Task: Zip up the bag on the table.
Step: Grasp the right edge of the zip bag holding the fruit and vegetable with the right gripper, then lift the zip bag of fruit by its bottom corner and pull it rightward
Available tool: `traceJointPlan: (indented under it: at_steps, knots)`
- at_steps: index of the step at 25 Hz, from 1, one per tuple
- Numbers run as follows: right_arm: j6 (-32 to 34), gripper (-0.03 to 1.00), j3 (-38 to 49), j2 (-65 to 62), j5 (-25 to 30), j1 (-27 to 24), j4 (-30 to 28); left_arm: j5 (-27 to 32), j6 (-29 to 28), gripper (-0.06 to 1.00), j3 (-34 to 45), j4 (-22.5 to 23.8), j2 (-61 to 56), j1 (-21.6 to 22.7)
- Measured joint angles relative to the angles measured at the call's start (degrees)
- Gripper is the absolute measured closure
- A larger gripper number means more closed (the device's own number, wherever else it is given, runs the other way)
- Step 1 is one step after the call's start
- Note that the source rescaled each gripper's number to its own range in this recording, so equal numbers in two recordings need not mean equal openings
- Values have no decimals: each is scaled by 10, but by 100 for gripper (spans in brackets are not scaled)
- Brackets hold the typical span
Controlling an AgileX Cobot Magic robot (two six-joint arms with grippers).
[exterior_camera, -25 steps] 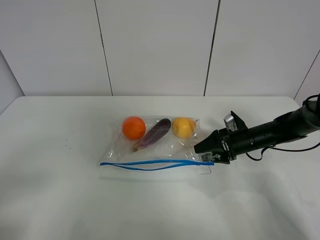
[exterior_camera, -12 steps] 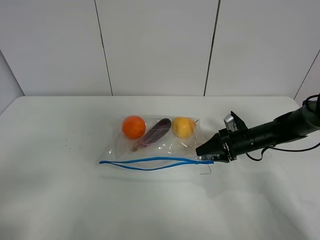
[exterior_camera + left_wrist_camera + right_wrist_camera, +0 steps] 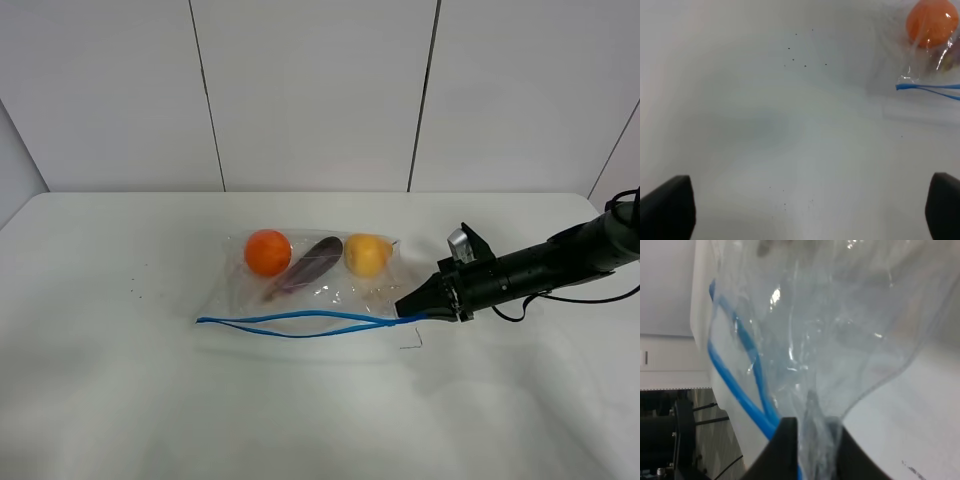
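the bag [image 3: 310,285] lies mid-tabletop [image 3: 120,400], its blue zipper strip [image 3: 385,320] running left to right along the near edge and gaping in the middle. the right claw [image 3: 410,306] pinches the strip's right end, so the unsealed length stretches leftward from it. the left claw [image 3: 810,210] hangs spread and empty off the bag's left end.

- The bag [image 3: 312,290] lies flat on the tabletop [image 3: 150,400], with an orange [image 3: 267,253], eggplant [image 3: 307,265] and yellow fruit [image 3: 366,254] side by side inside.
- Its blue zipper [image 3: 300,322] runs along the near edge, with the tracks parted midway.
- The right claw [image 3: 412,306] pinches the zipper's right end.
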Motion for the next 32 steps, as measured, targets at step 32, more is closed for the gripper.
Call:
traceJointPlan:
  at_steps: [32]
  knots:
    - [-1,97,0,0,0,0,-1,0,0,-5,0,0,0,0]
